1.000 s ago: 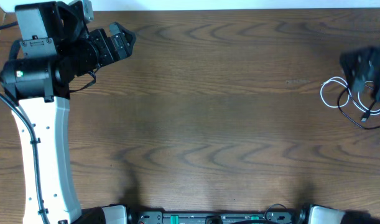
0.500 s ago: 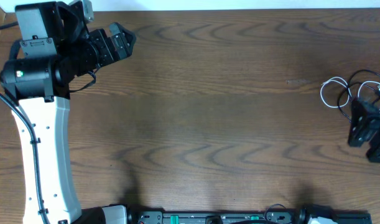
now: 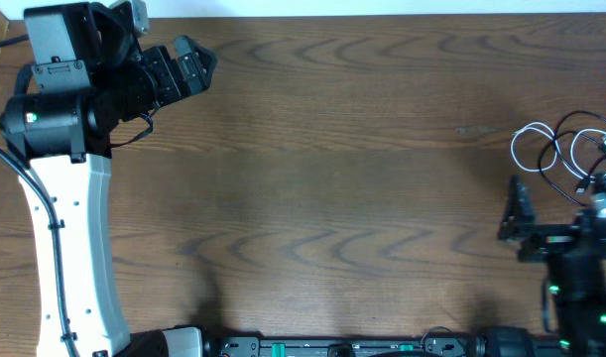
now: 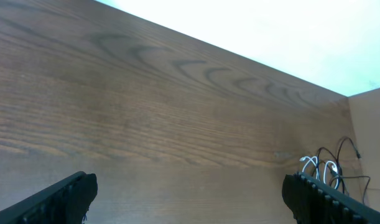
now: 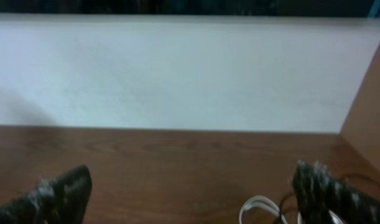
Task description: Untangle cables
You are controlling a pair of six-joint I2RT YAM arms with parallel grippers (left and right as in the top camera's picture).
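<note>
White cable, black cable overlapping (far right) — right fingers spread nearby.

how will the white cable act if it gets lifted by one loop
Probably floppy: the white cable lies in loose thin loops, so it would likely sag and trail. Likely light, being so thin. It seems to cross the black cable, so lifting one may drag the other.

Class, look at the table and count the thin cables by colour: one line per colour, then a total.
White cable: 1
Black cable: 1
Total: 2
</note>
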